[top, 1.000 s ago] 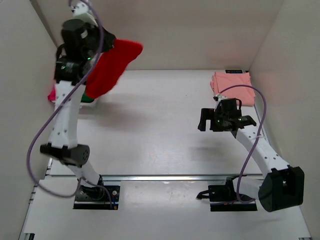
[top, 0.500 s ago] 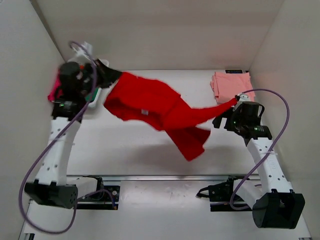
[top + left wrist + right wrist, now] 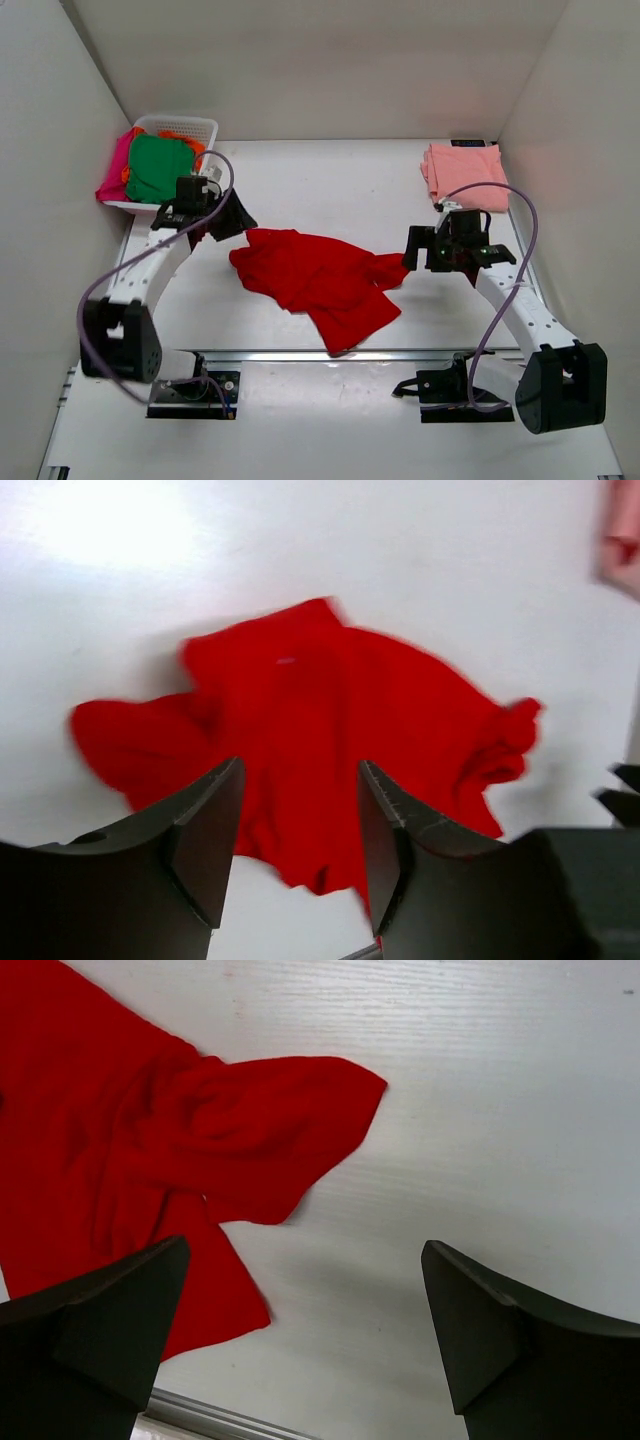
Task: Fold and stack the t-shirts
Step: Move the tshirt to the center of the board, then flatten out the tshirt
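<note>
Left fingers (image 3: 215, 820): parted to a middling gap and empty; they hang over the left, far edge of the bright red cloth t-shirt (image 3: 320, 280), clear of the fabric as far as the wrist view shows.
Right fingers (image 3: 130, 1300): spread wide with nothing between them, just off the red t-shirt's bunched right sleeve and not touching it.
Red t-shirt: lies loose and rumpled on the white counter (image 3: 330, 190) between the two arms, with layers overlapping and one flap trailing toward the near edge; neither arm holds it.
Done so far: one pale salmon-pink t-shirt (image 3: 462, 172) lies folded flat, far from the red t-shirt and to its right; it reads as the start of the stack.
Left to do: the red t-shirt needs spreading, folding and placing on the pink one. A green t-shirt (image 3: 158, 165), a magenta t-shirt (image 3: 113, 178) and an orange t-shirt (image 3: 186, 143) sit in the white plastic lattice basket (image 3: 180, 123), far from the red t-shirt and to its left.
Progress: early, by my judgement; one garment finished, one laid out, three untouched.
</note>
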Tool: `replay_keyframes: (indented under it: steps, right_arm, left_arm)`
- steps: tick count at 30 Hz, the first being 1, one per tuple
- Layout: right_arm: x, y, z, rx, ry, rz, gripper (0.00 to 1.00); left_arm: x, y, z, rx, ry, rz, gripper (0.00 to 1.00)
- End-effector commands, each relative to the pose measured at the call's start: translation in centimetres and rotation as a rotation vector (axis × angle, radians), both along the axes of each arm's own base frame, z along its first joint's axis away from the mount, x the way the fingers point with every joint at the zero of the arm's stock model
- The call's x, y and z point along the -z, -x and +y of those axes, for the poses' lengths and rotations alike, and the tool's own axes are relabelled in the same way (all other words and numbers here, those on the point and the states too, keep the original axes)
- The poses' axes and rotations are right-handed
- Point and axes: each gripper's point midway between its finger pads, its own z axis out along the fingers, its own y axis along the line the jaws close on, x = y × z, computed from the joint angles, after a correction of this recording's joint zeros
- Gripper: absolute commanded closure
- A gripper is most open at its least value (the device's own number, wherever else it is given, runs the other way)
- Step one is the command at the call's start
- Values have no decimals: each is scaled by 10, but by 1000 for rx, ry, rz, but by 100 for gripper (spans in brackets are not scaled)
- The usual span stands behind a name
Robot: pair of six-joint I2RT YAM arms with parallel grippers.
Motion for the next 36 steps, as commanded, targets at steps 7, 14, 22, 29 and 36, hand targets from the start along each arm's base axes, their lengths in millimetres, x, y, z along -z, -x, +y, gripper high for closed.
replay_keyframes:
  steps: [7, 14, 22, 29, 36]
  right_arm:
    - [17, -10, -6, 70, -44, -13, 18]
    - [27, -12, 29, -59, -23, -12, 24]
    - [50, -18, 53, -152, 52, 15, 17]
    - [70, -21, 58, -173, 51, 75, 68]
    - [74, -22, 59, -199, 66, 114, 100]
  left_arm:
    - [-51, 96, -132, 290, 256, -175, 41]
    - [29, 110, -132, 249, 159, -16, 42]
    - [93, 119, -107, 177, -30, 122, 32]
    - [121, 111, -88, 127, -154, 149, 44]
    - [115, 106, -84, 113, -155, 149, 100]
